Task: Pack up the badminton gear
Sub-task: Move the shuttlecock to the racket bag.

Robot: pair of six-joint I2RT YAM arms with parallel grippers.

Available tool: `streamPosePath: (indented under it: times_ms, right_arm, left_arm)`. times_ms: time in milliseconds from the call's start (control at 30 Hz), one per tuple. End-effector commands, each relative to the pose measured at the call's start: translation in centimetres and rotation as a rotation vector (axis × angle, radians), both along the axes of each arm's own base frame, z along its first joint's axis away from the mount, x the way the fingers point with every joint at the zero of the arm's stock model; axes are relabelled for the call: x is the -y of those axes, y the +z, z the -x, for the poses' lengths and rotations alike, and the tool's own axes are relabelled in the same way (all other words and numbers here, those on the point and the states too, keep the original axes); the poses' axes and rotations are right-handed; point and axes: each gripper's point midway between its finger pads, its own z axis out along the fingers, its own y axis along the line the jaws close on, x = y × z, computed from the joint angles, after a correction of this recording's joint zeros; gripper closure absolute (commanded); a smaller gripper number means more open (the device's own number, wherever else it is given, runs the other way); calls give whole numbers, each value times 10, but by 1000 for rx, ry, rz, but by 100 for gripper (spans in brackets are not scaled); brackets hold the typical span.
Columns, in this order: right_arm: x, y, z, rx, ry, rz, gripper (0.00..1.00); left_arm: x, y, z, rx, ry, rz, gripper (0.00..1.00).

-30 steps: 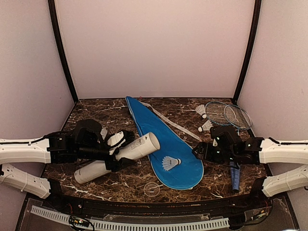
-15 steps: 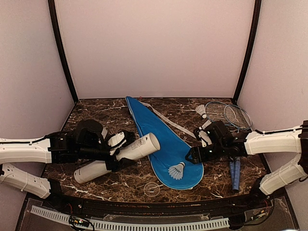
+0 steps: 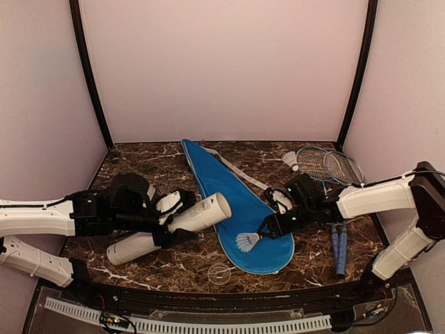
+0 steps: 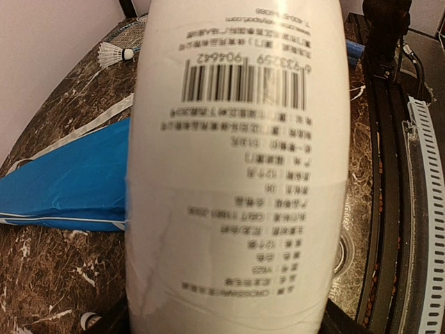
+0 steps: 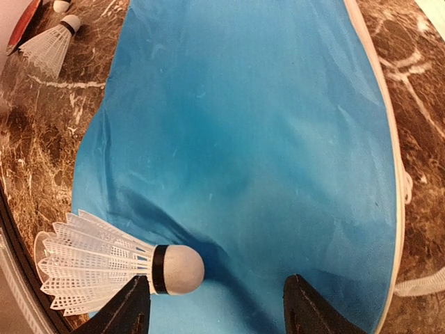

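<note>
My left gripper (image 3: pixel 169 224) is shut on the long white tube (image 3: pixel 182 223) and holds it tilted, open end toward the blue cover (image 3: pixel 233 195); the tube's printed label (image 4: pixel 236 174) fills the left wrist view. My right gripper (image 3: pixel 268 227) is open low over the cover's near end (image 5: pixel 257 139). A white shuttlecock (image 3: pixel 247 241) lies there on its side, its cork (image 5: pixel 179 269) just inside my left fingertip (image 5: pixel 128 309). Two rackets (image 3: pixel 327 165) lie at the back right, their blue handles (image 3: pixel 338 247) toward the front. Another shuttlecock (image 3: pixel 290 159) lies beside them.
A clear round lid (image 3: pixel 220 273) lies near the front edge. A further shuttlecock (image 5: pixel 49 45) and a red object's edge (image 5: pixel 19 24) show at the top left of the right wrist view. The cover's white strap (image 3: pixel 240 170) trails toward the back.
My right arm has reached left across the cover's near end to the shuttlecock, which has shifted a little. The left arm and tube have not moved.
</note>
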Motion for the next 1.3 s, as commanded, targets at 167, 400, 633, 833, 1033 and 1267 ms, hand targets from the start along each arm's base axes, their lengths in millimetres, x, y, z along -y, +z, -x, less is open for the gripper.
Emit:
streamPosePath:
  times_ms: [167,400,633,833,1033,1267]
  right_arm:
    - [-41,15,-6,29,160,-140,38]
    - [-48,9,16,-58,250,-202,42]
    - [-44,14,44,-142,285,-281,48]
    - [-37,16,65,-201,293,-323,48]
    - [-35,21,87,-246,306,-342,48]
    - [-29,30,80,-159,274,-291,44]
  left_arm:
    - [3,13,-5,34,1,27,30]
    - [3,14,-6,38,4,27,30]
    - [4,13,-6,36,2,26,30]
    - [4,13,-6,35,2,24,30]
    - [4,11,-6,34,2,20,30]
    - [4,11,-7,34,3,17,30]
